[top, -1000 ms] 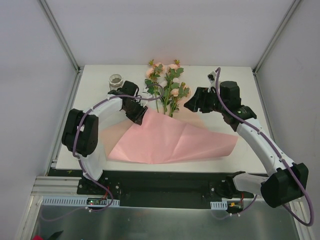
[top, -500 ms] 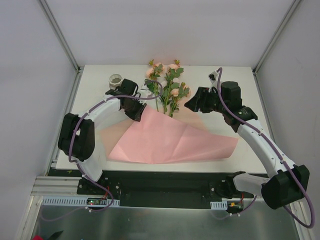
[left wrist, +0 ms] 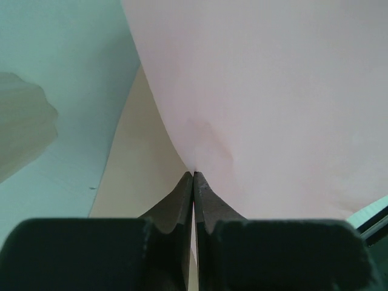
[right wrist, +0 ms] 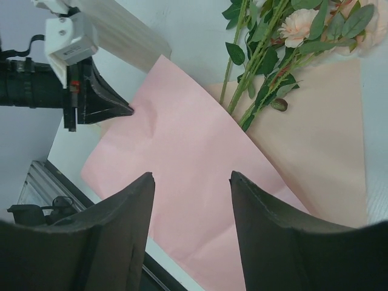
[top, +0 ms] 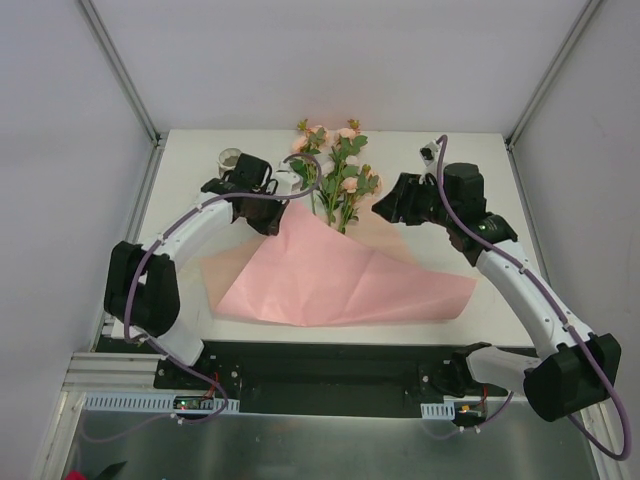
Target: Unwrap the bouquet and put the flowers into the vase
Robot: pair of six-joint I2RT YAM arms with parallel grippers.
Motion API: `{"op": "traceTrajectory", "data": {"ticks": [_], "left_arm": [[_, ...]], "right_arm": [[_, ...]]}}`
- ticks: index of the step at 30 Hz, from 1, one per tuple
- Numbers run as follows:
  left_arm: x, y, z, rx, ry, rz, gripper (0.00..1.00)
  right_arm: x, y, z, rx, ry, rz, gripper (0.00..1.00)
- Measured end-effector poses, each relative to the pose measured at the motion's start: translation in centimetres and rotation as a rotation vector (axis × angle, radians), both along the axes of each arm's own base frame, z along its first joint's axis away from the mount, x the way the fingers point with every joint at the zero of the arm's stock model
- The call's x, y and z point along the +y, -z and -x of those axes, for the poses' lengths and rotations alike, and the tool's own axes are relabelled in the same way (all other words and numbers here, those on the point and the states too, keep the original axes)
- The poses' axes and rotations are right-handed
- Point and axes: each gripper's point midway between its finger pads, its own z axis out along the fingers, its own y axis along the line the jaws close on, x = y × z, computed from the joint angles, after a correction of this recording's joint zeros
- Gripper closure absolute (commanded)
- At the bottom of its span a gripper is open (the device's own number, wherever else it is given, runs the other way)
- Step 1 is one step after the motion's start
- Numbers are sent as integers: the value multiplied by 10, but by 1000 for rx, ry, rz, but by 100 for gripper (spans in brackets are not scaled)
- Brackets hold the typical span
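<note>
The bouquet lies partly unwrapped: the flowers (top: 335, 178), peach-pink roses on green stems (right wrist: 267, 60), rest at the table's back middle on a beige inner sheet (right wrist: 330, 139). The pink paper (top: 345, 275) spreads out in front of them. My left gripper (top: 272, 222) is shut on the paper's back left corner (left wrist: 194, 174). The right gripper (right wrist: 191, 176) hovers open above the pink sheet, right of the stems, holding nothing. The white vase (top: 232, 160) stands at the back left, partly hidden behind the left arm.
The table's white top (top: 470, 170) shows at the back right. Its front edge (top: 330, 335) runs just beyond the paper's near side. Frame posts (top: 130, 90) rise at the back corners.
The left gripper has closed on the paper's corner and lifted it a little. The right jaws have narrowed somewhat; that arm has barely moved.
</note>
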Motion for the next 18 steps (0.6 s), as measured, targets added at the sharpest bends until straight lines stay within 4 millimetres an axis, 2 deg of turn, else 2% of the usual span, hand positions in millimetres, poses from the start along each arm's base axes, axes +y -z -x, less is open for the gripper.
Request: {"op": "traceTrajectory", "data": {"ticks": [3,7,13,15,18], "left_arm": [[-7,-26,8,-51,18,41,100],[-19,-63,32,-111,84,132,100],[-27,-103,104,-128,243,303,100],[-29,-109,129,-105,325,352,100],[-27,-108,165,-36,425,401,100]], "right_arm": [[-1,-1,-1,-4,7,3,44],[-1,-10,-4,-15,14,2,45],[4,-37,-16,-62,7,-21,50],[9,-38,-19,-62,-4,-25,50],[25,-23,-16,-31,-40,-3,52]]}}
